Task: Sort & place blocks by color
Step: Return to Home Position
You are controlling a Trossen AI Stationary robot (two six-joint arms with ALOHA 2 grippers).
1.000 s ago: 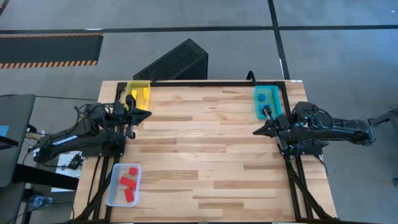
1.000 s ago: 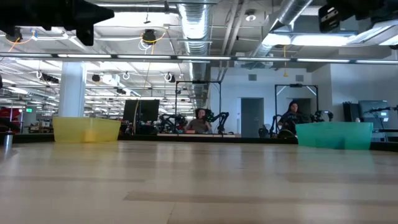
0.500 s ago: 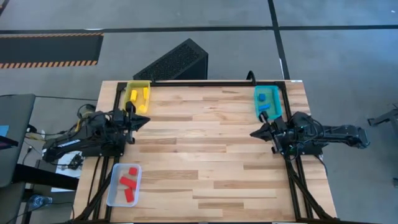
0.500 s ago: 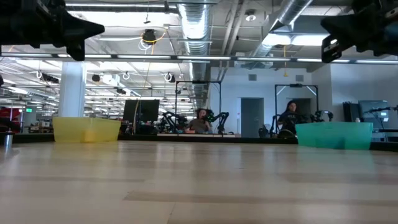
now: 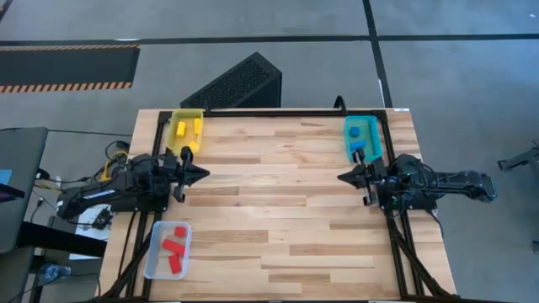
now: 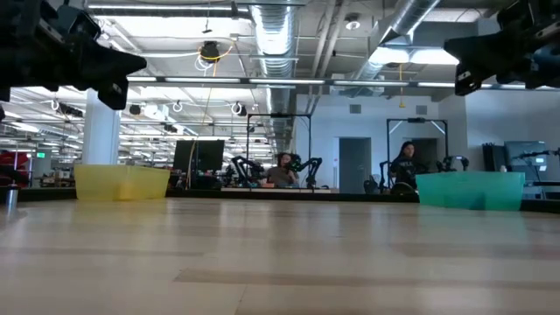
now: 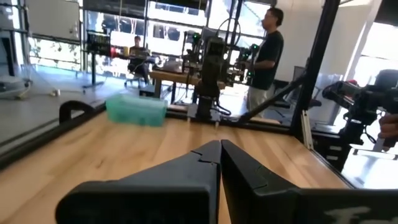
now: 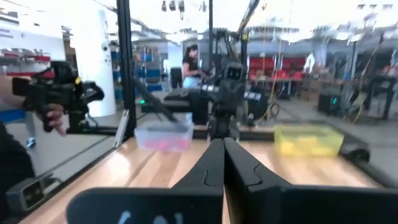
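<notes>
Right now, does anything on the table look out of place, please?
Nothing stands out: yellow blocks in the yellow tray, blue blocks in the teal tray, red blocks in the clear tray, none loose. Left gripper and right gripper idle at the sides.

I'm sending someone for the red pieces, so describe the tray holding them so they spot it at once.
Looking down on the pale wooden table, a yellow plastic tray and a teal plastic tray sit at the two far corners. Follow the left edge from the yellow one, past the left gripper, to the clear rectangular plastic tray. It alone is see-through and holds red toy bricks.
</notes>
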